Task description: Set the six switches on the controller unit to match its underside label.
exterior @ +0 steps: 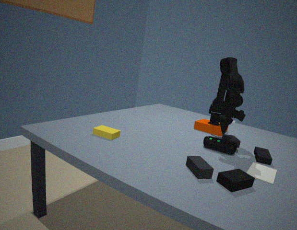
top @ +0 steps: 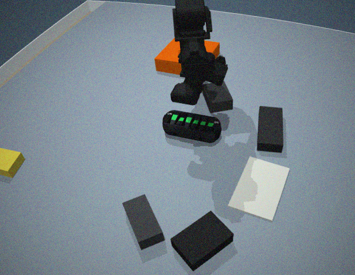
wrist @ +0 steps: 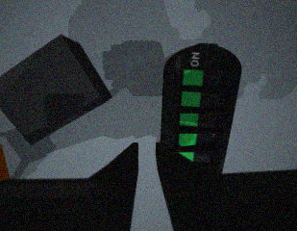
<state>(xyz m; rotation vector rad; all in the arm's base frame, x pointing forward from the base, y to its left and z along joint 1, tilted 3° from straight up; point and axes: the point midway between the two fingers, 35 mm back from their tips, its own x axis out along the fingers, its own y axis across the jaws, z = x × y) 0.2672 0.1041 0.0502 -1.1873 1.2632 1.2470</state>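
Note:
The dark grey controller unit [top: 191, 128] [exterior: 219, 144] [wrist: 201, 96] sits flat on its base on the bench, switches up. A row of green switch ends shows along its top, between two "ON" marks. My gripper [top: 185, 97] [exterior: 222, 130] [wrist: 146, 147] hangs just above the unit's left end, towards the far side. Its fingers stand almost together with a thin gap, and nothing is between them. In the wrist view the right finger covers the unit's near end and part of the nearest switch.
A dark grey block [top: 218, 97] [wrist: 47, 96] lies just behind the unit, with an orange block [top: 167, 60] [exterior: 205, 124] further back. A black block [top: 269, 128], a white sheet [top: 260, 188], another black block [top: 201, 239] and a grey block [top: 143, 220] lie to the right and front. A yellow block [top: 5, 161] lies far left.

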